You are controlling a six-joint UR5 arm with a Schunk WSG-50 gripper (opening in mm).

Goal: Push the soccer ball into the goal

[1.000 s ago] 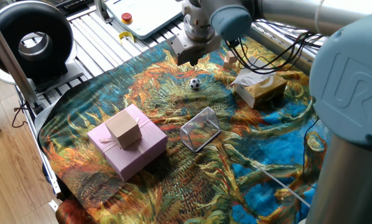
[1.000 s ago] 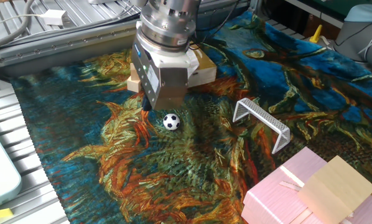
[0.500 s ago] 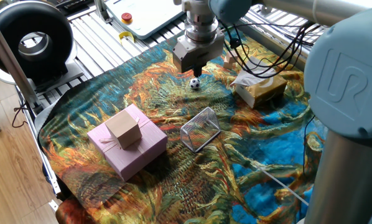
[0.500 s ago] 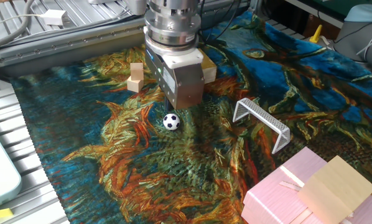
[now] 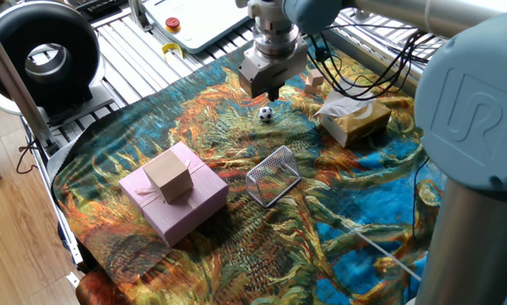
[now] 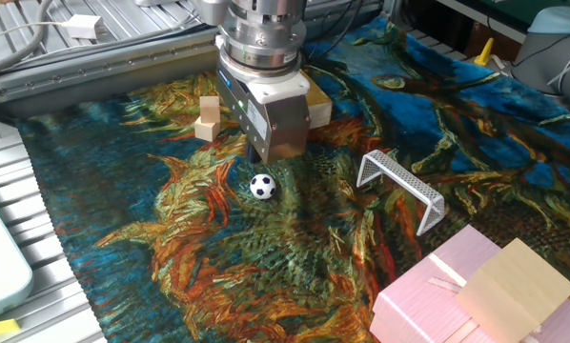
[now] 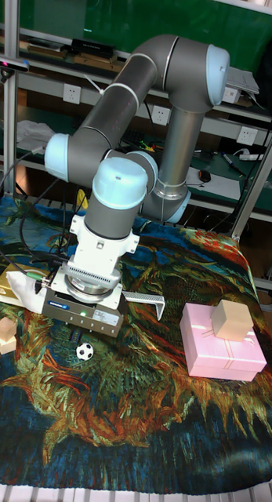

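Soccer ball (image 6: 261, 186) resting free on the painted cloth, well apart from the goal (image 6: 400, 189), opposite its open mouth. End effector (image 6: 257, 152) hovering just behind the ball, on the side away from the goal, probably to shove it goalward. Fingertips visible; pressed nearly together.
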